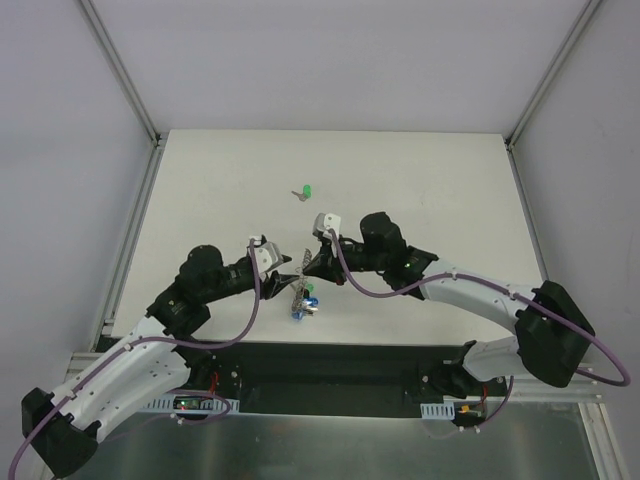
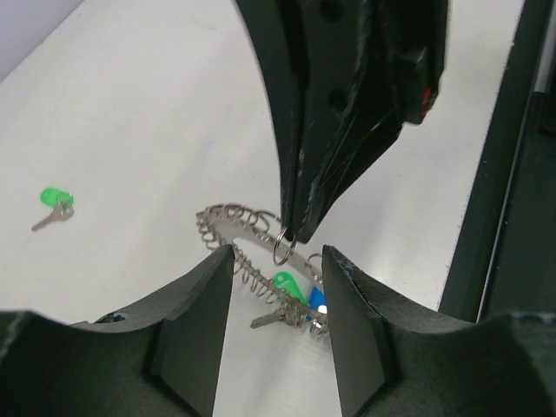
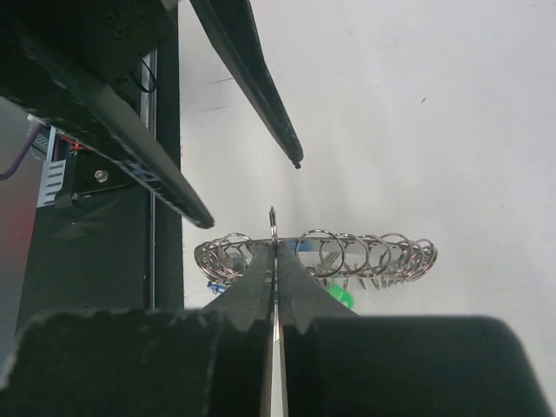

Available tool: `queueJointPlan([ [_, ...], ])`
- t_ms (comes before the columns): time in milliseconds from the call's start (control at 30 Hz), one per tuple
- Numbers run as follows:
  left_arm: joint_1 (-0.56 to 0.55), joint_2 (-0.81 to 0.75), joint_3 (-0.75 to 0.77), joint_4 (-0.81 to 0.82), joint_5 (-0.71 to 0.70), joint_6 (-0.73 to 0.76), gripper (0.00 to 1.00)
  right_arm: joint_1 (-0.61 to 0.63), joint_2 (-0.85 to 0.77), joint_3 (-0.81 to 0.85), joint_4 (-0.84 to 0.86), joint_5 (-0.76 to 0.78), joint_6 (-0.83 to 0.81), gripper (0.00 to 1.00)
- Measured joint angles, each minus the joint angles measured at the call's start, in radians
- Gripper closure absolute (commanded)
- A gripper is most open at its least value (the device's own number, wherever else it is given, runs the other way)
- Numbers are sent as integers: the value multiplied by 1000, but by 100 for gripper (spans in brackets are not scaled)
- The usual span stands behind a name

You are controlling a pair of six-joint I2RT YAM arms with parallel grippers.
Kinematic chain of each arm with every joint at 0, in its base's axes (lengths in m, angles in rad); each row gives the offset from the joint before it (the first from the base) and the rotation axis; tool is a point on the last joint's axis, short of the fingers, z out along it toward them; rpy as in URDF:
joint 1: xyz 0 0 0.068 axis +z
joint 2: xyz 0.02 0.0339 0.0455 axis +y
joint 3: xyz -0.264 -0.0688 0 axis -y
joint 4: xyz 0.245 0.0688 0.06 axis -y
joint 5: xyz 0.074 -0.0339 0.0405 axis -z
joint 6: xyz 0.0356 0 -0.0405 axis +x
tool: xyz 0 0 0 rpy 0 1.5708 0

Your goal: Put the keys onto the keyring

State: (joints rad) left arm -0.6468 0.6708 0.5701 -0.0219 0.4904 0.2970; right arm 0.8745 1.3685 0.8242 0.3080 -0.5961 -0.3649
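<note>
My right jaws pinch the keyring point(image 2: 228, 221) by the surface's point(image 1: 420, 180) near edge; my left jaws are open beside it. At least three keys point(image 2: 285, 285) hang on it. One green key point(image 1: 305, 191) lies loose.

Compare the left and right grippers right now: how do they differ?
The left gripper is open; the right gripper is shut. The left gripper holds nothing; the right gripper pinches one wire loop of the keyring. Both sit at the keyring, tips facing each other.
</note>
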Motion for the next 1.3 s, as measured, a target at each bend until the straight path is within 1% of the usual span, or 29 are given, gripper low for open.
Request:
queueJointPlan([
  [133, 4, -67, -197, 230, -55, -135, 55, -2, -17, -13, -2, 5, -3, 99],
  [200, 22, -84, -266, 306, -55, -182, 55, -3, -28, -19, -5, 5, -3, 99],
  [333, 79, -86, -304, 407, -22, -243, 55, -7, -50, -27, -5, 5, -3, 99],
  [500, 132, -45, -298, 520, 114, -313, 58, -13, -64, -34, -5, 3, -3, 99],
  [533, 140, -32, -293, 529, 145, -322, 61, -13, -66, -35, -6, 2, -3, 99],
  [733, 172, 28, -251, 534, 296, -355, 68, -17, -91, -39, -9, -9, -4, 99],
  [867, 191, 51, -201, 516, 370, -357, 70, -19, -119, -40, -15, -18, -9, 99],
  [967, 203, 77, -159, 491, 412, -357, 72, -20, -139, -41, -26, -23, -16, 99],
  [1100, 210, 110, -122, 455, 455, -352, 78, -21, -153, -45, -34, -25, -23, 99],
  [1167, 210, 123, -113, 441, 475, -347, 79, -21, -156, -45, -36, -26, -24, 99],
  [1300, 210, 152, -105, 426, 502, -340, 85, -22, -160, -45, -37, -27, -29, 99],
])
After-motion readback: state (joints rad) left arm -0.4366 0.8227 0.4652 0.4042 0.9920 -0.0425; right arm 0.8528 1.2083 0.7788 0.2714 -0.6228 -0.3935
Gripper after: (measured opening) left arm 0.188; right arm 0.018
